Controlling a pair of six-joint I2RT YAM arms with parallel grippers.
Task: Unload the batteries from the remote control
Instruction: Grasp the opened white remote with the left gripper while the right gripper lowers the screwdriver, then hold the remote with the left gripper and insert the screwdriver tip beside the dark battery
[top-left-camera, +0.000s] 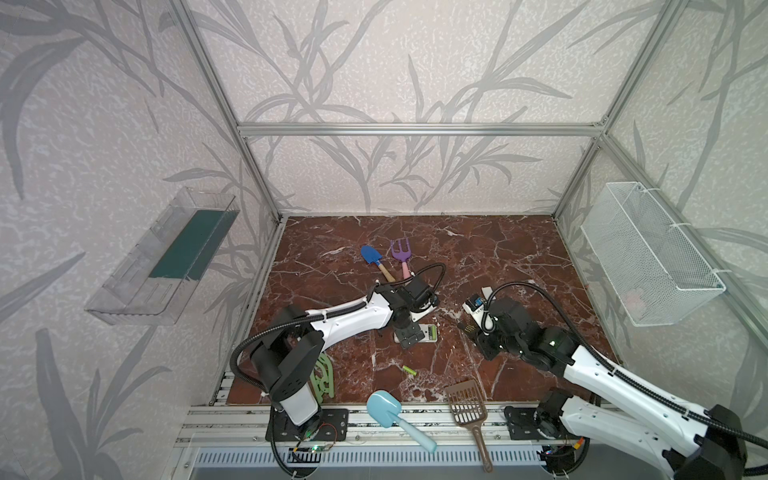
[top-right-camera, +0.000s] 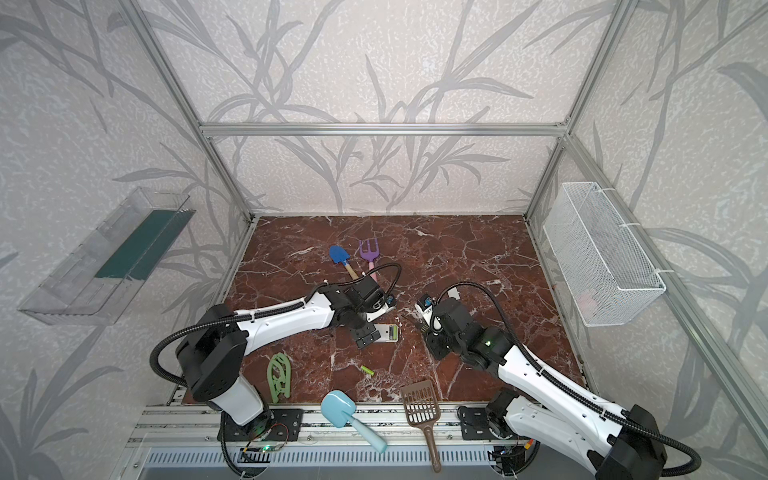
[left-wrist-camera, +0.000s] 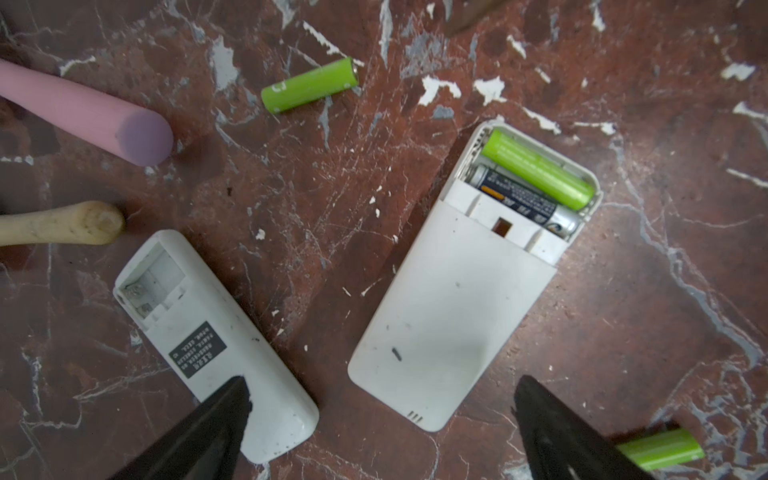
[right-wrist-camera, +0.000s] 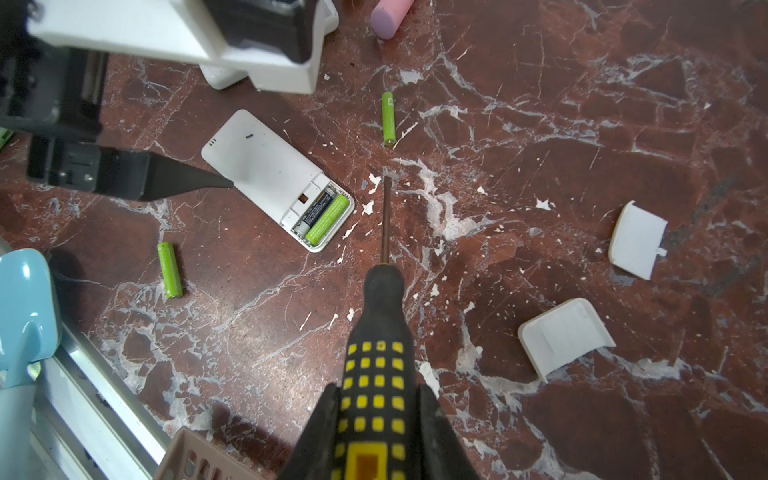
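Two batteries (left-wrist-camera: 540, 170) — one green, one dark — sit in the open remote control (left-wrist-camera: 449, 316) on the bench (top-left-camera: 519, 257), centre. Left jaws stand wide around its closed end; right jaws grip the screwdriver (right-wrist-camera: 378, 374). Likely next: pry a cell out.

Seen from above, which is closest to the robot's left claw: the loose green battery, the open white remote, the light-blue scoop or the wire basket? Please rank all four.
1. Open white remote, partly under the left gripper.
2. Loose green battery, a little toward the front.
3. Light-blue scoop, at the front edge.
4. Wire basket, on the right wall.
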